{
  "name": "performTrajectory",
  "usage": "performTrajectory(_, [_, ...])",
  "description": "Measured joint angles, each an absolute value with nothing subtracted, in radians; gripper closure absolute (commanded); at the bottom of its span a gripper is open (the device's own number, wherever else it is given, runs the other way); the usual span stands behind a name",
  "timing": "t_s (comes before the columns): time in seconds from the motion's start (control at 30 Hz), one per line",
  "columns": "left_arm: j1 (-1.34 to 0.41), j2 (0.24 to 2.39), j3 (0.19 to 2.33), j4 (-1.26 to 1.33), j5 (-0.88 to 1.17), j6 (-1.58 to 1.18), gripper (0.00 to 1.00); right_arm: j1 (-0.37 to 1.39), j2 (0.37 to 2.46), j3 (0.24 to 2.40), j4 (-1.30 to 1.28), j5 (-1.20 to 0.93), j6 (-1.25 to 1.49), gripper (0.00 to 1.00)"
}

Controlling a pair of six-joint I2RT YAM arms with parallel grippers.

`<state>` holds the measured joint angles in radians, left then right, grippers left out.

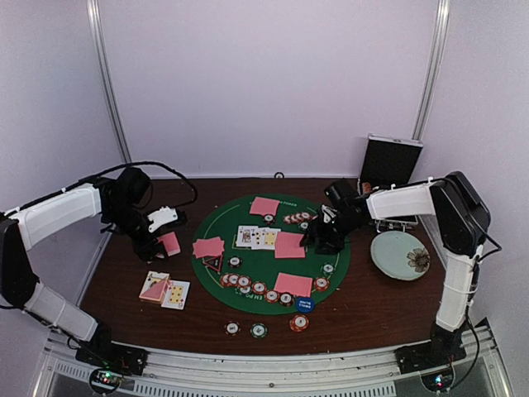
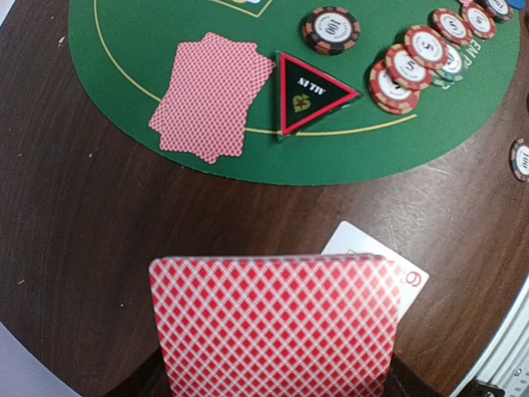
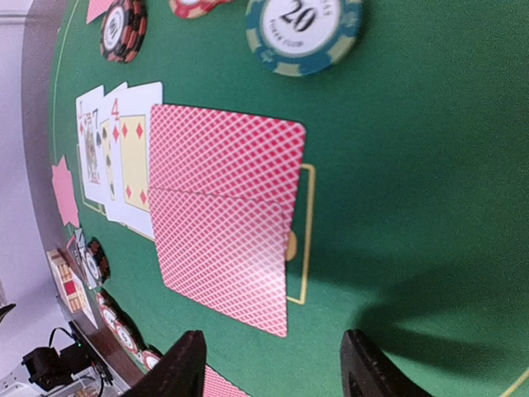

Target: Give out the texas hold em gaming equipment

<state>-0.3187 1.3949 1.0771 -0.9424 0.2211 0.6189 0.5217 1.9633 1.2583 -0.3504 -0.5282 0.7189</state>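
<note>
**Operator:** How do my right jaws stand?

**Spotter:** Your right gripper [image 3: 273,347] is released. The fingers are spread wide over the green mat [image 3: 413,165] with nothing between them. In your wrist view, two overlapping face-down cards [image 3: 227,215] lie flat on the mat at 12 o'clock from the gap. Their near corner sits just ahead of the fingertips. Farther out at 11 o'clock you have a fan of face-up cards [image 3: 124,149], and well beyond at 12 o'clock a "20" chip [image 3: 302,29].

**Operator:** And my left?

**Spotter:** Your left gripper [image 1: 161,236] is clenched on the deck [image 2: 273,327], red backs toward your wrist camera, over the brown table [image 2: 83,231] and off the mat. At 2 o'clock from the deck, a face-up card [image 2: 388,265] shows its corner from underneath. Farther out at 12 o'clock, a triangular marker [image 2: 314,91] sits at the mat's edge. A loose face-down pair [image 2: 213,95] lies just beside it at 11 o'clock, and striped chips [image 2: 409,66] at 1 o'clock.
</note>
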Motion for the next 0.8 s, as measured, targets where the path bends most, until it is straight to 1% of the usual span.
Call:
performTrajectory(0.2, [-0.26,1.471,1.058,-0.864,0.208,0.619,1.0,0.528,1.83,1.258,-0.421,-0.433,0.705,0.32])
performTrajectory(0.33, [-0.185,1.5,1.033,-0.822,0.205,0.628,1.0,0.546,1.743,1.262,-0.432,-0.4,0.704,0.29])
performTrajectory(0.6, [-0.002,1.499,0.962,-0.791,0.206,0.68,1.0,0.572,1.724,1.27,-0.461,-0.379,0.706,0.28])
performTrajectory(0.8, [0.039,1.521,0.895,-0.698,0.194,0.686,1.0,0.577,1.724,1.261,-0.454,-0.375,0.715,0.28])
